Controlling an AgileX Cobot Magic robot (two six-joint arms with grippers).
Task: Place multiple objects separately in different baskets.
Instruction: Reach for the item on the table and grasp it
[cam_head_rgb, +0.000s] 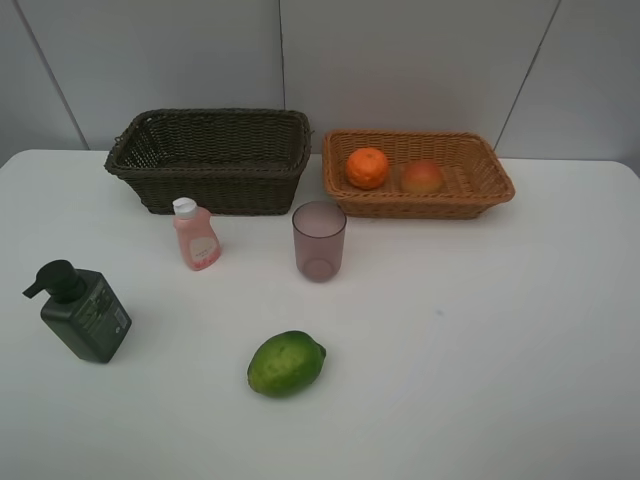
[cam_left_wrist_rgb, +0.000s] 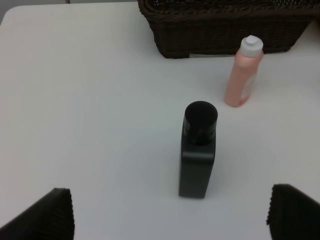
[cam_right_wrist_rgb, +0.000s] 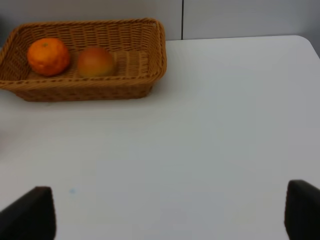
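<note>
The dark brown basket (cam_head_rgb: 210, 116) stands at the back left with nothing visible inside. Beside it, the tan basket (cam_head_rgb: 490, 185) holds the orange (cam_head_rgb: 367, 167) and the peach-like fruit (cam_head_rgb: 422, 177). In front stand the pink bottle (cam_head_rgb: 195, 236), the purplish cup (cam_head_rgb: 319, 241), the dark green pump bottle (cam_head_rgb: 82, 312) and the green fruit (cam_head_rgb: 286, 363). My left gripper (cam_left_wrist_rgb: 172, 220) is open, well above the table behind the pump bottle (cam_left_wrist_rgb: 197, 160), with the pink bottle (cam_left_wrist_rgb: 243, 75) farther on. My right gripper (cam_right_wrist_rgb: 167, 214) is open over bare table, well short of the tan basket (cam_right_wrist_rgb: 90, 89). Neither arm shows in the high view.
Everything rests on a white table (cam_head_rgb: 480, 330). A grey panelled wall (cam_head_rgb: 400, 60) rises right behind the baskets. The table's back edge runs just behind them, and its left corner lies near the dark basket.
</note>
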